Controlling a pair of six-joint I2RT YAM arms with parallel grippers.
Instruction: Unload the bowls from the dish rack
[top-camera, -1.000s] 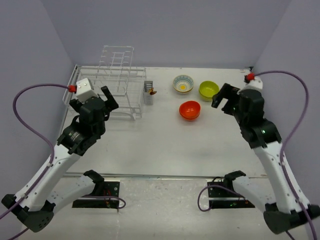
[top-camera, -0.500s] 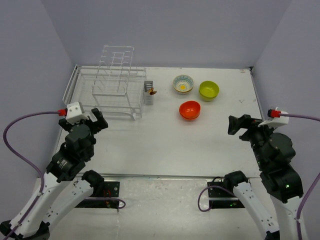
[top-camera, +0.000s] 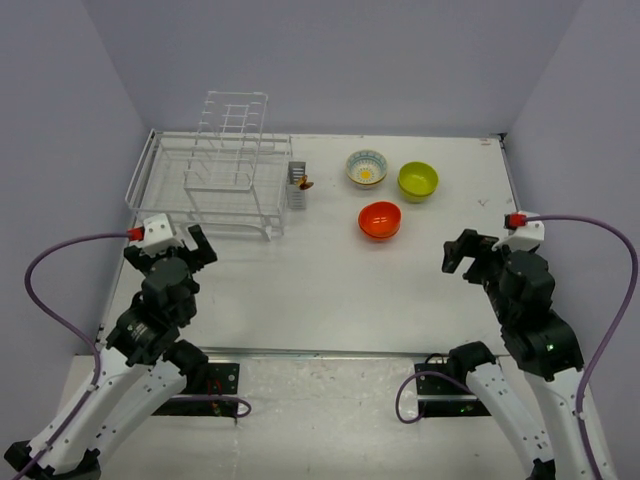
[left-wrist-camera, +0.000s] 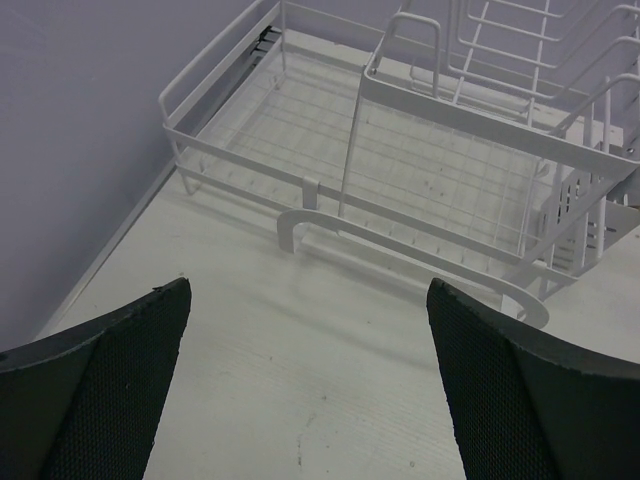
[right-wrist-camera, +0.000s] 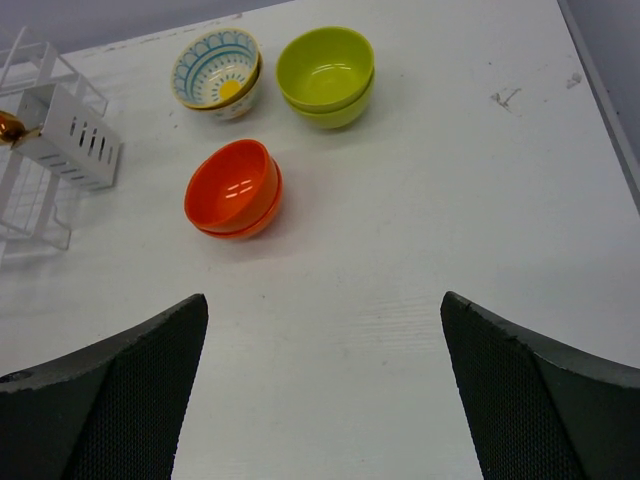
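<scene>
- Far-left corner: dish rack (top-camera: 222, 172).
- Right of it, near the far edge: flower-patterned bowl (top-camera: 367, 167), lime-green bowl (top-camera: 418, 180), orange-red bowl (top-camera: 380, 220), all on the tabletop (top-camera: 300, 275).
- Left gripper (left-wrist-camera: 307, 300), right gripper (right-wrist-camera: 323, 300): spread wide, holding nothing.

Round orange-red bowl (right-wrist-camera: 233, 188) at six o'clock; round lime-green bowl (right-wrist-camera: 325, 75) at one; round white bowl (right-wrist-camera: 217, 70) at eleven, blue arches, yellow centre.

No readable text, labels or numbers appear anywhere.
</scene>
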